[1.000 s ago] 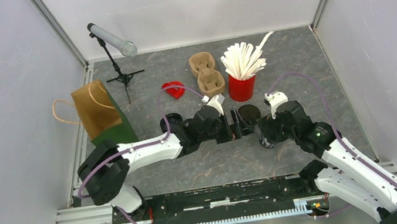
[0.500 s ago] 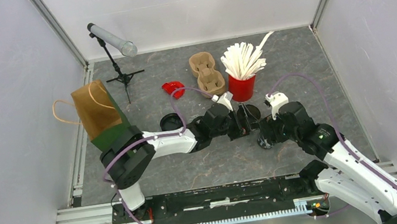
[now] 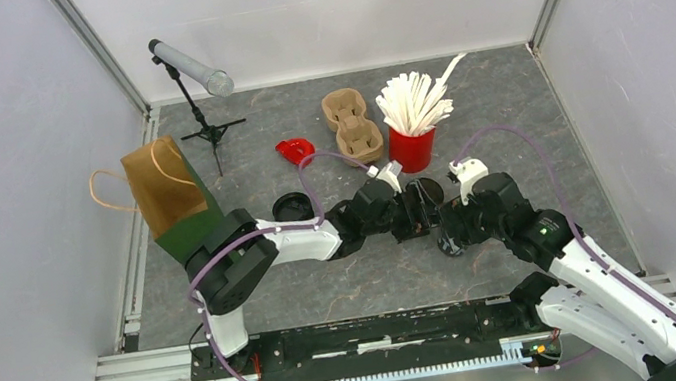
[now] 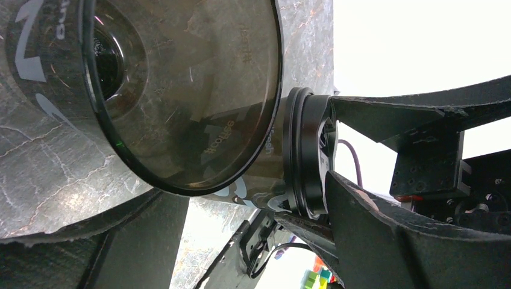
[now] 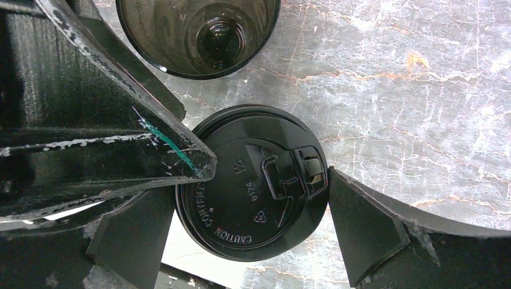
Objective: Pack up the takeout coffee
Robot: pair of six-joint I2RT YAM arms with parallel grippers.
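Nearest, the right gripper (image 3: pixel 449 233) stands fully open, straddling the lidded cup (image 5: pixel 253 180) upright on the desk (image 3: pixel 377 276). It looks ungripped, though contact is hard to judge. Just beyond, the left gripper (image 3: pixel 421 208) flanks the open cup (image 5: pixel 199 27), its jaws wide and one finger between the two cups. A gap shows on that side, so no grip appears made. Farther left lies a black disc (image 3: pixel 293 205), probably the spare lid. At the far side, the pulp carriers (image 3: pixel 351 123) are empty, beside the red tub of stirrers (image 3: pixel 411 147). The paper bag (image 3: pixel 164 186) stands far left. By this showing, one cup is capped. The other needs its lid, then both go into a carrier and the bag.
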